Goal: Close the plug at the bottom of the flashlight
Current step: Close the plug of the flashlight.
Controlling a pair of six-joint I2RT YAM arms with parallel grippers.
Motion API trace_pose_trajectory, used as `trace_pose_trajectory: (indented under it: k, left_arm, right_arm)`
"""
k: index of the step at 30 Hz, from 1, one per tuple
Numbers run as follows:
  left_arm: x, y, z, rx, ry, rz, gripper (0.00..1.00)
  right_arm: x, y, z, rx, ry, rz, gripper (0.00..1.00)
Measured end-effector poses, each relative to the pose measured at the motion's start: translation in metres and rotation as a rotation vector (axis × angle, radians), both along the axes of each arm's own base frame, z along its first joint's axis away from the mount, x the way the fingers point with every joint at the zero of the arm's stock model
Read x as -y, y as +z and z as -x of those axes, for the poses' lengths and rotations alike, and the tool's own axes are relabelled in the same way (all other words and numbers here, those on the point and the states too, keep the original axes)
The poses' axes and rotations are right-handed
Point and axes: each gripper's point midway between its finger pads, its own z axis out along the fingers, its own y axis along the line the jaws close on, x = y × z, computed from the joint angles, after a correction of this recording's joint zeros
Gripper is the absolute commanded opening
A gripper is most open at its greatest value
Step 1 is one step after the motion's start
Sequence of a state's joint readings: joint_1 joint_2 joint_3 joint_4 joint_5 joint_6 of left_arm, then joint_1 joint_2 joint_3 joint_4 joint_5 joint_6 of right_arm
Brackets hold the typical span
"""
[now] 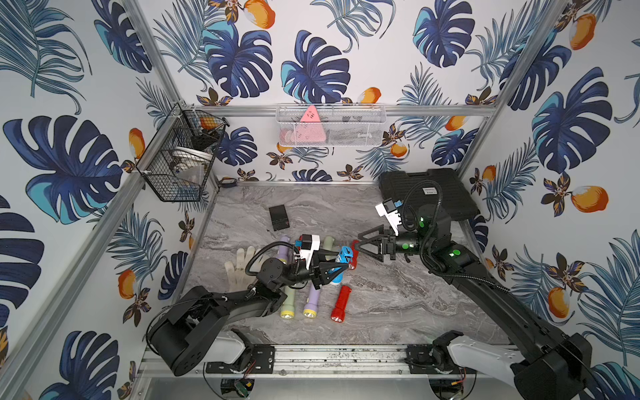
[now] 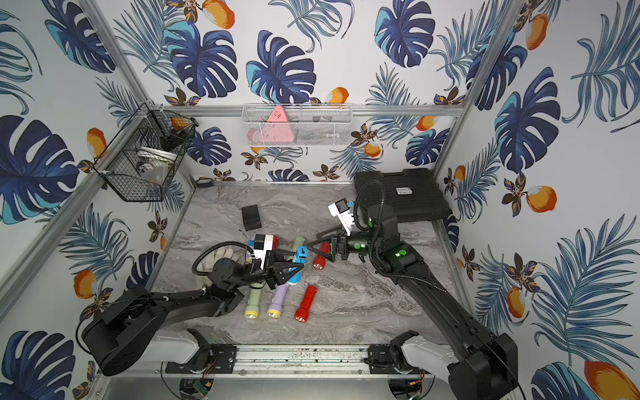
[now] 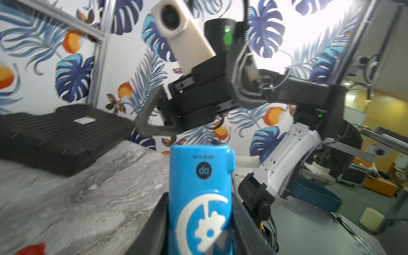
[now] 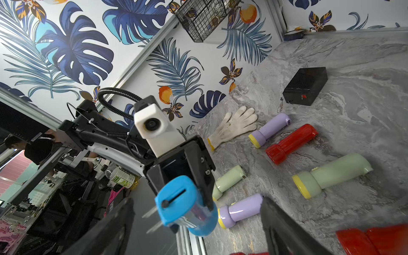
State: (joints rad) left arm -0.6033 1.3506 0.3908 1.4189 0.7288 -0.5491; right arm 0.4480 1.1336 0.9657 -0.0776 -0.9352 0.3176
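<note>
A: Grey marble tabletop (image 1: 381,294), leaf-print walls (image 1: 311,69). Starting left, what does the left gripper (image 1: 333,274) have?

B: It's clamped on the blue flashlight (image 1: 342,262), held off the table. The long axis runs 7 to 1 o'clock, tail at the 1 o'clock end.

A: And the plug?

B: Two thin metal prongs (image 4: 151,213) stick out by the flat, slotted tail cap (image 4: 174,196). The body is glossy rounded plastic, likely slippery.

A: Nearest free arm?

B: The right gripper (image 1: 358,241), jaws spread and empty, just beside the tail at its 2 o'clock. It's placed to push them in.
</note>
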Motion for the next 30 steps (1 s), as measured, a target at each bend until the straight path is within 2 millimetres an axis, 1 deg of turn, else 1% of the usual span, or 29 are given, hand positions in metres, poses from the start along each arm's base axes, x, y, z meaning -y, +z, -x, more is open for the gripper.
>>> trace_pose_trajectory:
  k: [2, 4, 9, 14, 19, 24, 30]
  left_arm:
    - [-0.001, 0.009, 0.009, 0.047, -0.031, 0.014, 0.0]
    - [-0.001, 0.015, 0.017, 0.077, -0.063, 0.018, 0.0]
    - [0.0, 0.015, 0.025, 0.098, -0.108, 0.011, 0.0]
    - [0.002, 0.008, 0.025, 0.085, -0.124, -0.005, 0.0]
    - [0.004, 0.005, 0.024, 0.076, -0.133, -0.011, 0.0]
    - [0.004, 0.006, 0.025, 0.081, -0.137, -0.01, 0.0]
    - [0.004, 0.006, 0.026, 0.081, -0.142, -0.01, 0.0]
  right_arm:
    - [0.0, -0.001, 0.001, 0.001, 0.006, 0.0, 0.86]
    - [-0.001, -0.001, 0.002, 0.0, 0.016, -0.001, 0.85]
    - [-0.012, 0.004, 0.017, 0.006, 0.076, -0.01, 0.83]
    - [-0.018, 0.01, 0.028, 0.031, 0.111, -0.019, 0.78]
    - [-0.021, 0.013, 0.037, 0.044, 0.135, -0.025, 0.69]
    - [-0.026, 0.01, 0.044, 0.042, 0.155, -0.021, 0.66]
    - [-0.028, 0.006, 0.046, 0.04, 0.158, -0.013, 0.63]
